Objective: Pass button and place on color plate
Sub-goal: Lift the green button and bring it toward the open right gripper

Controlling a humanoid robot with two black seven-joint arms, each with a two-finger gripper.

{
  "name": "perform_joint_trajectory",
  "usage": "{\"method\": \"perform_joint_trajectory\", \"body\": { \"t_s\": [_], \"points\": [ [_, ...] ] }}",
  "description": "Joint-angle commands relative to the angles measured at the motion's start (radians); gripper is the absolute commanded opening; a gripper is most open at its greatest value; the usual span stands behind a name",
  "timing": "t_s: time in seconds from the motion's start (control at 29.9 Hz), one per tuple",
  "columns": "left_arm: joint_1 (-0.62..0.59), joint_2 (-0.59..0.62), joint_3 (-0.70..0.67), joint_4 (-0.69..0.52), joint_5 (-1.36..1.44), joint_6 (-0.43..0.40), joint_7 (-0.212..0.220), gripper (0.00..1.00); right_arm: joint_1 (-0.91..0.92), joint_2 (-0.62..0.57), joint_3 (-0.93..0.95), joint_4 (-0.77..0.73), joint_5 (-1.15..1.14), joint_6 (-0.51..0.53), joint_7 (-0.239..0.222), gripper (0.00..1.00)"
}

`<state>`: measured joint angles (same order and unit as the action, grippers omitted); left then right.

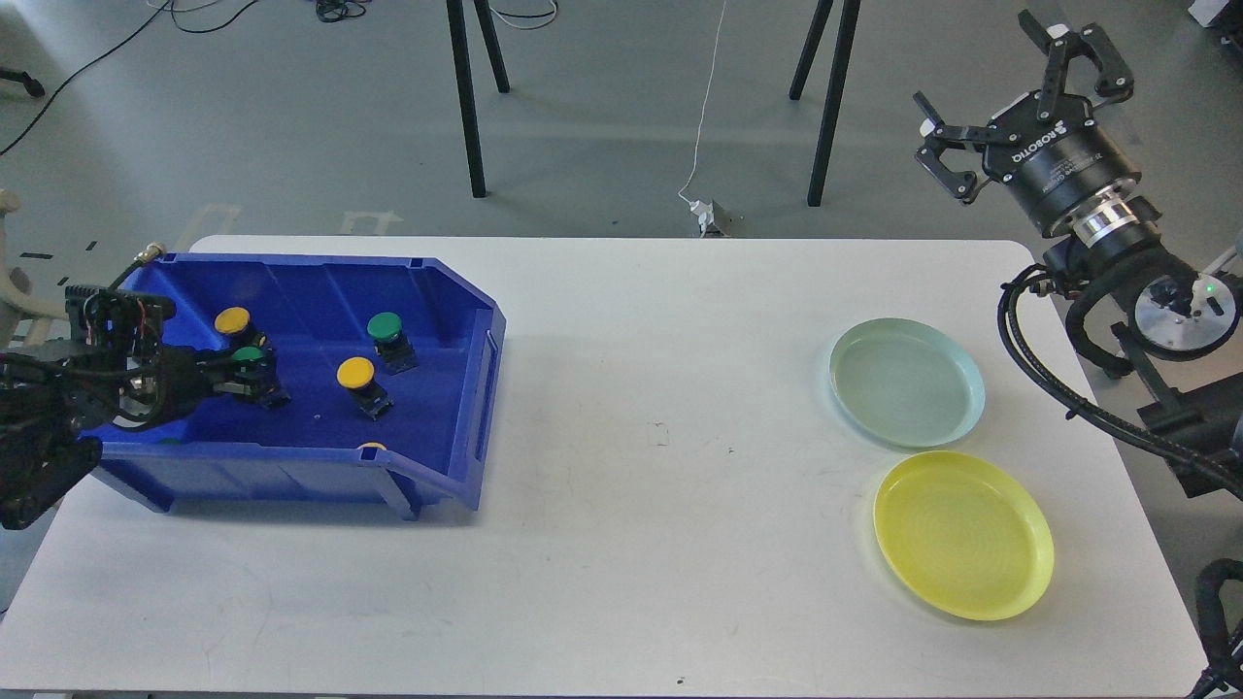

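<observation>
White table [621, 544], black stand legs [470, 107]

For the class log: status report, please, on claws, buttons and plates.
Left claw inside blue bin, around green button; grip unconfirmed. Right claw open, raised off the table. Green plate and yellow plate bare. Nothing between bin and plates.
</observation>
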<state>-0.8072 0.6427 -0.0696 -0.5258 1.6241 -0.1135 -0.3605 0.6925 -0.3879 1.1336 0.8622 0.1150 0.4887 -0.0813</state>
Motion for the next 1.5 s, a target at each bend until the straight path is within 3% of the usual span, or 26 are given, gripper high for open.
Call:
{"method": "perform_joint_trajectory", "body": {
  "t_s": [0.0,0.33,0.5,0.8,1.04,1.24,1.47],
  "points": [
    [-0.030,0.081,-0.010,-0.095,-0.001,0.001,0.000,0.27,0.001,-0.008,0.000,0.000,0.000,0.000,0.000,1.00],
    [-0.087,0.494,-0.071,-0.554,-0.006,-0.005,0.005,0.28,0.001,-0.022,0.000,0.009,0.000,0.000,-0.001,1.00],
    [-0.130,0.545,-0.177,-0.664,-0.012,-0.009,0.003,0.28,-0.001,-0.042,-0.003,0.018,-0.008,0.000,0.000,1.00],
    [-0.156,0.280,-0.380,-0.671,-0.231,0.000,0.015,0.27,-0.016,-0.097,0.002,0.118,-0.135,0.000,0.002,1.00],
    [-0.150,-0.072,-0.545,-0.616,-0.337,0.034,0.037,0.27,-0.054,-0.092,-0.005,0.259,-0.213,-0.028,0.006,0.99],
    [-0.139,-0.273,-0.538,-0.464,-0.334,0.107,0.025,0.27,-0.160,-0.075,-0.014,0.360,-0.320,-0.041,0.069,0.95],
    [-0.107,-0.359,-0.521,-0.457,-0.326,0.110,0.029,0.27,-0.168,-0.011,-0.034,0.362,-0.374,-0.044,0.092,0.92]
  ]
}}
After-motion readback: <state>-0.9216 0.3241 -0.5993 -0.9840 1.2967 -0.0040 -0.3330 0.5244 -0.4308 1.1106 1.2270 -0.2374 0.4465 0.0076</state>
